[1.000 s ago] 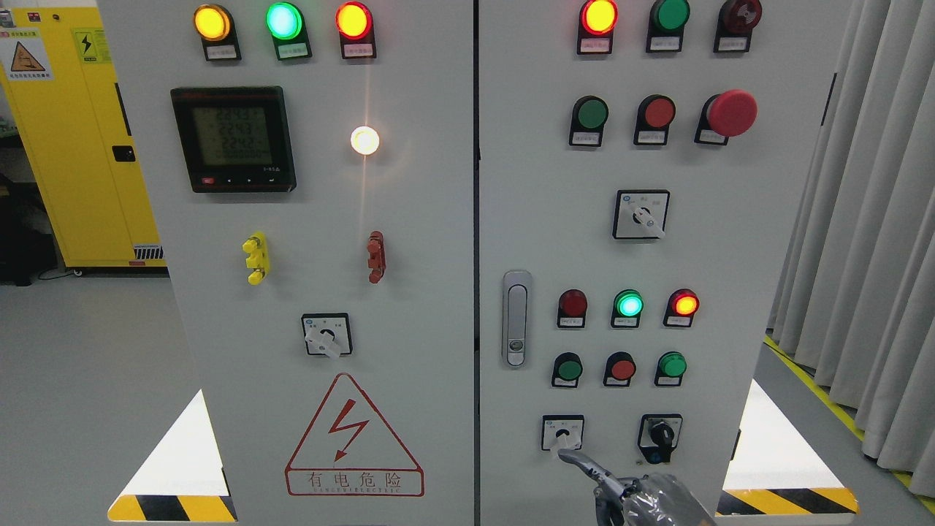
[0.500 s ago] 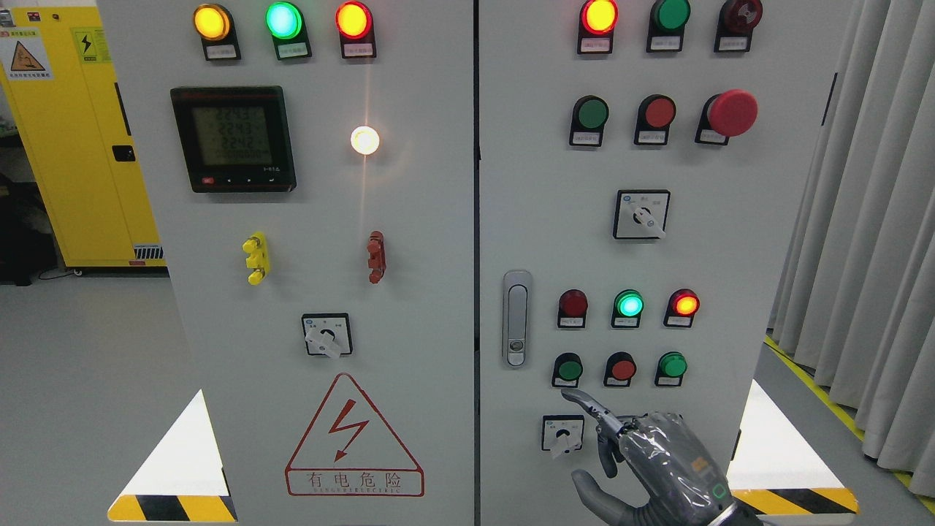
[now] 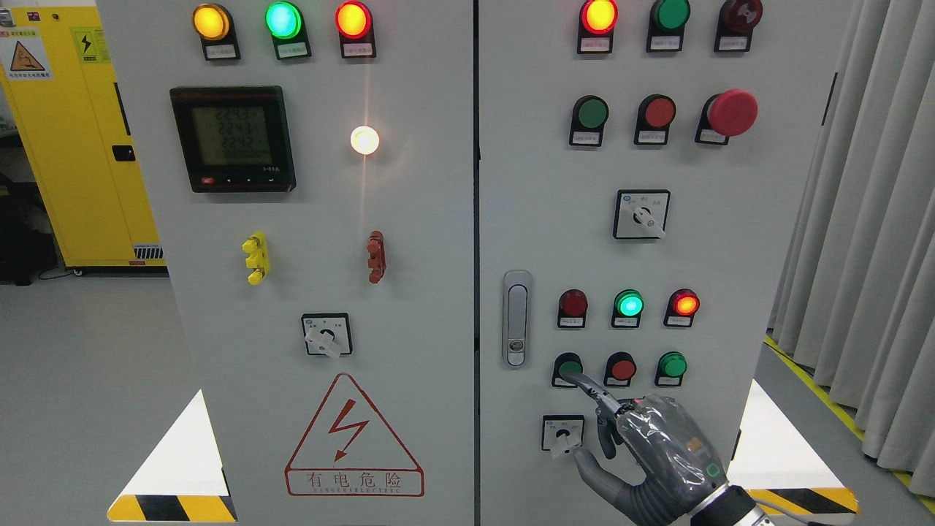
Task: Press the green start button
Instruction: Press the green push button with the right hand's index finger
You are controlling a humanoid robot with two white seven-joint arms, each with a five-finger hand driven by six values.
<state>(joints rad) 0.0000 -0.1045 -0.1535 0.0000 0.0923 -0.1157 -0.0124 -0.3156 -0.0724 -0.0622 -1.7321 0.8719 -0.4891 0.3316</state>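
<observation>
On the right cabinet door, the lower row holds a green push button [image 3: 566,364], a red one [image 3: 622,368] and a second green one [image 3: 671,364]. My right hand [image 3: 630,437] comes up from the bottom right edge. Its index finger [image 3: 589,386] is stretched out and its tip lies on the lower edge of the left green button. The other fingers are curled and the thumb hangs below; the hand holds nothing. It partly hides the black selector switch beneath the row. My left hand does not show.
Just below the fingertip is a white rotary switch [image 3: 562,434], and left of the button a door handle [image 3: 516,318]. Indicator lamps [image 3: 629,303] glow above the row. Higher up are more buttons and a red emergency mushroom [image 3: 732,112]. Curtains [image 3: 862,256] hang at the right.
My right hand has risen from the bottom edge. Its index fingertip went from the white rotary switch up to the left green button.
</observation>
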